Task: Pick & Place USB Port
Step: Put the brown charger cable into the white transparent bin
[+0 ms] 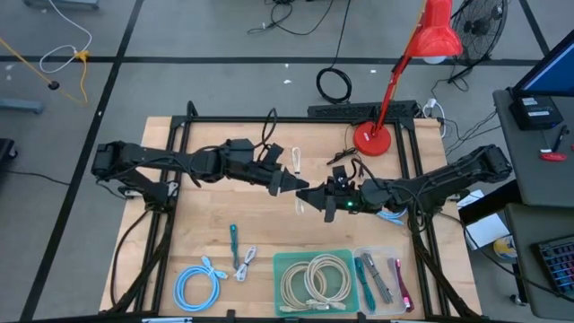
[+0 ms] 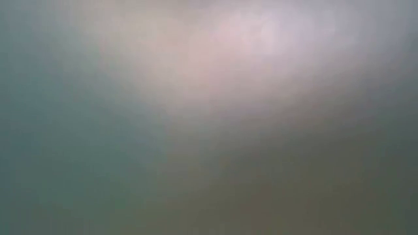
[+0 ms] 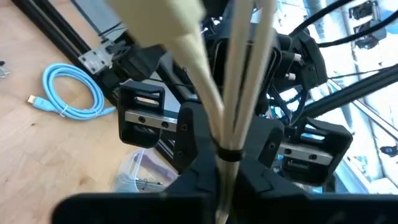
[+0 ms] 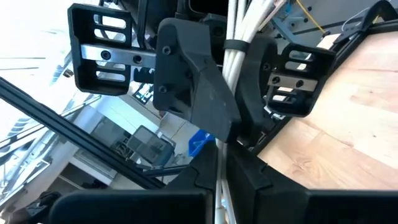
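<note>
A bundle of white cable (image 1: 297,161), bound by a black tie (image 3: 229,154), is held above the middle of the table between both arms. My left gripper (image 1: 292,185) comes from the table's left and my right gripper (image 1: 313,196) from the right; their tips meet, and both are shut on the bundle. The bundle also shows in the right wrist view (image 4: 241,43). The low view shows only blur. My left gripper pinches the white cable bundle between its two fingers (image 4: 200,93), just below the black tie (image 4: 235,45). It comes level from the table's left and lies across the strands. The bundle is lifted clear of the table. My right gripper pinches the same bundle between its two fingers (image 3: 189,140), close beside the black tie (image 3: 227,155). It comes level from the table's right, facing my left gripper. A white strand (image 4: 217,186) runs between its fingers.
Near the front edge stand a green tray (image 1: 280,262) with coiled beige cables and a clear tray (image 1: 395,256) with tools. A light-blue cable coil (image 1: 197,285), a teal tool (image 1: 233,240) and a small white cable (image 1: 247,260) lie front left. A red lamp (image 1: 371,136) stands at the back.
</note>
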Controlling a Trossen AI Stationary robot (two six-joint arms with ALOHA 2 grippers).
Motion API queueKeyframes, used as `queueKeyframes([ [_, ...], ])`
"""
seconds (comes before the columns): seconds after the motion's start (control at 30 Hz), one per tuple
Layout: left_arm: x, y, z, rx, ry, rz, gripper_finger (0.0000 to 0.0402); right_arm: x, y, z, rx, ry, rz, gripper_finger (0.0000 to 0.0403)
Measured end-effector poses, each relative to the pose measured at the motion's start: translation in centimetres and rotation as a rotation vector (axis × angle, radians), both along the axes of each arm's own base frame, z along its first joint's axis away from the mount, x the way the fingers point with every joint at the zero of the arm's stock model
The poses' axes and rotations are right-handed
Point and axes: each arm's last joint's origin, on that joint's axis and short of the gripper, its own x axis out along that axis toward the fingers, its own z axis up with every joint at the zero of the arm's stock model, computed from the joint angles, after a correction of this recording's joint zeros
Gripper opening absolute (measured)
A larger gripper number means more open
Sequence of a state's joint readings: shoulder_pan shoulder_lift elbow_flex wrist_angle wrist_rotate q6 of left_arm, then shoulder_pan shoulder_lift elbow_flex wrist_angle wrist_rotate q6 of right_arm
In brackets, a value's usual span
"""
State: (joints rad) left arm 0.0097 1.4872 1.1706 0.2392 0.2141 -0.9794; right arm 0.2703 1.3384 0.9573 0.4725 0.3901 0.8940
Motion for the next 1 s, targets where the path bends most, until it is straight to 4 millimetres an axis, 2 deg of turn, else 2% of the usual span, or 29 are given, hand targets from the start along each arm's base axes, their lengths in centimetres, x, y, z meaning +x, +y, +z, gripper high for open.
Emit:
queueKeyframes([
  [0.1, 0.0, 0.0, 0.0, -0.009, 0.0, -0.015, 0.0016, 0.0, 0.0, 0.0, 0.0, -0.002, 0.012, 0.0011],
  [0.23, -0.1, -0.3, 0.2, -0.021, -0.01, -0.054, 0.0009, 0.0, 0.3, 0.4, -0.009, -0.04, 0.114, 0.0026],
  [0.47, -1.3, -0.6, 1.9, -0.049, -0.065, -0.097, 0.0007, -0.2, 1.2, 1.3, 0.05, -0.14, 0.258, 0.0087],
  [0.6, -2.3, -0.8, 3.1, -0.061, -0.102, -0.121, 0.0007, -0.5, 2.0, 1.6, 0.067, -0.165, 0.285, 0.0126],
  [0.77, -3.3, -2.7, 4.2, -0.099, -0.141, -0.227, 0.0007, -0.6, 2.1, 1.6, 0.098, -0.167, 0.261, 0.0165],
  [1.0, -3.4, -6.0, 3.9, -0.217, -0.101, -0.27, 0.0007, -0.6, 1.5, 2.1, 0.112, -0.221, 0.177, 0.0197],
])
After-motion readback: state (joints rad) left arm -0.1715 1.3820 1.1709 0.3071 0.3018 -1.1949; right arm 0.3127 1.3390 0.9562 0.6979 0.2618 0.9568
